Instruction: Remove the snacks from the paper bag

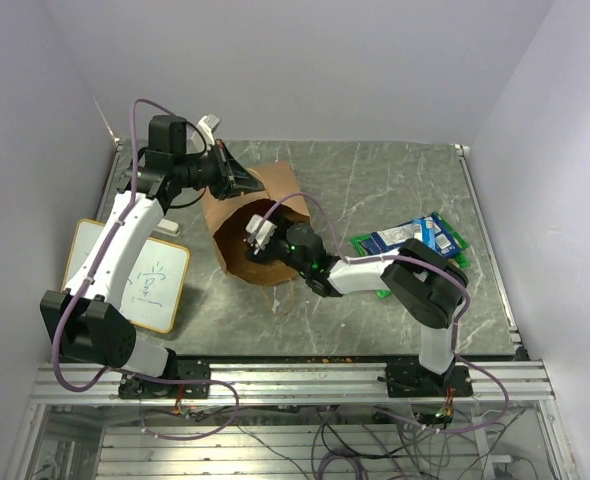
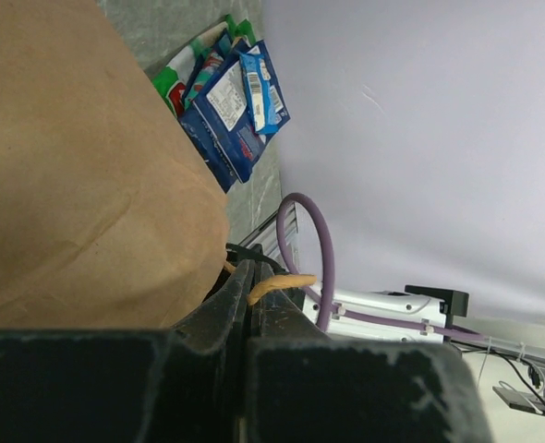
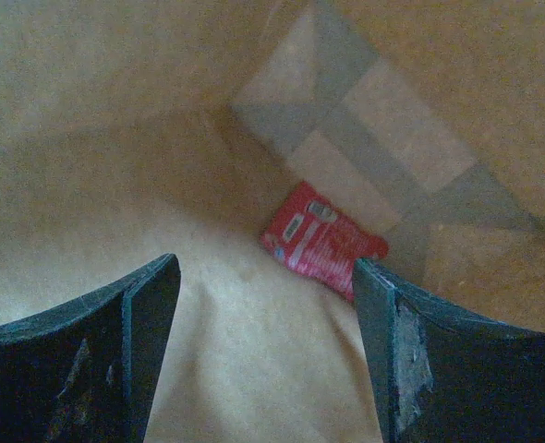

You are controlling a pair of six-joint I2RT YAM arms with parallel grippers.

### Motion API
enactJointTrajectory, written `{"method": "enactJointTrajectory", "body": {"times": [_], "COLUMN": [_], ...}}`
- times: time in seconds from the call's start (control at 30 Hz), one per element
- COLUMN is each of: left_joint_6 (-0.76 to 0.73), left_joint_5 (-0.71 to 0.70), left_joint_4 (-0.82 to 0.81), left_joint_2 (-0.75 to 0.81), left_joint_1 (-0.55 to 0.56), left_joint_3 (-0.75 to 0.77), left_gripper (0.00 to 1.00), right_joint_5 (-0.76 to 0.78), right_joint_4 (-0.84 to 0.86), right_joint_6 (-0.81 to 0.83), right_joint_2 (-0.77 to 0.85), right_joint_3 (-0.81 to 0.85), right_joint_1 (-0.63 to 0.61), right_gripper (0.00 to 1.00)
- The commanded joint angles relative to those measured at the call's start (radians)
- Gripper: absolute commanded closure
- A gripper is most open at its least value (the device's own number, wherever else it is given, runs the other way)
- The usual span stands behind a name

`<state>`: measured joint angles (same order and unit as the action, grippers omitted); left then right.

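Brown paper bag lies tipped over; my left gripper pinches its string handle, my right gripper gapes wide inside, facing a small red packet.

No word or number can be read with certainty. Faint handwriting is seen on the whiteboard, but it cannot be made out. White labels and a barcode are carried by the blue packets, a red logo by the green-white packet, and white print by the small red packet; all are too blurred to read.
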<state>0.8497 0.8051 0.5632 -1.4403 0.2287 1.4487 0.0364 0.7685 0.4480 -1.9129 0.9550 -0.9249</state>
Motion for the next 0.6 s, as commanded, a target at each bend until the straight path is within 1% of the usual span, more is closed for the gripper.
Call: {"method": "enactJointTrajectory", "body": {"times": [0.0,0.13,0.27,0.33,0.4,0.47,0.53,0.57], "left_joint_6": [0.044,0.052,0.048,0.047,0.052,0.06,0.065,0.068], "left_joint_5": [0.024,0.02,0.019,0.02,0.021,0.019,0.017,0.018], "left_joint_4": [-0.076,-0.085,-0.076,-0.075,-0.081,-0.092,-0.101,-0.104], "left_joint_2": [-0.007,-0.021,-0.037,-0.044,-0.044,-0.038,-0.038,-0.038], "left_joint_1": [0.011,0.02,0.02,0.02,0.021,0.021,0.021,0.021], "left_joint_3": [0.013,0.035,0.06,0.062,0.061,0.058,0.055,0.054], "left_gripper": [0.93,0.93,0.93,0.93,0.93,0.93,0.93,0.93], "right_joint_5": [0.012,0.111,0.054,0.019,0.002,-0.071,-0.129,-0.134], "right_joint_4": [0.212,0.216,0.258,0.259,0.18,0.064,-0.058,-0.098], "right_joint_6": [-0.035,-0.037,-0.012,0.039,0.113,0.198,0.295,0.323], "right_joint_2": [-0.019,-0.03,0.002,0.033,0.076,0.104,0.109,0.098], "right_joint_3": [0.006,0.005,-0.079,-0.124,-0.133,-0.116,-0.079,-0.055], "right_joint_1": [-0.027,-0.067,-0.076,-0.073,-0.07,-0.055,-0.039,-0.033], "right_gripper": [0.25,0.25,0.26,0.26,0.27,0.27,0.29,0.3]}}
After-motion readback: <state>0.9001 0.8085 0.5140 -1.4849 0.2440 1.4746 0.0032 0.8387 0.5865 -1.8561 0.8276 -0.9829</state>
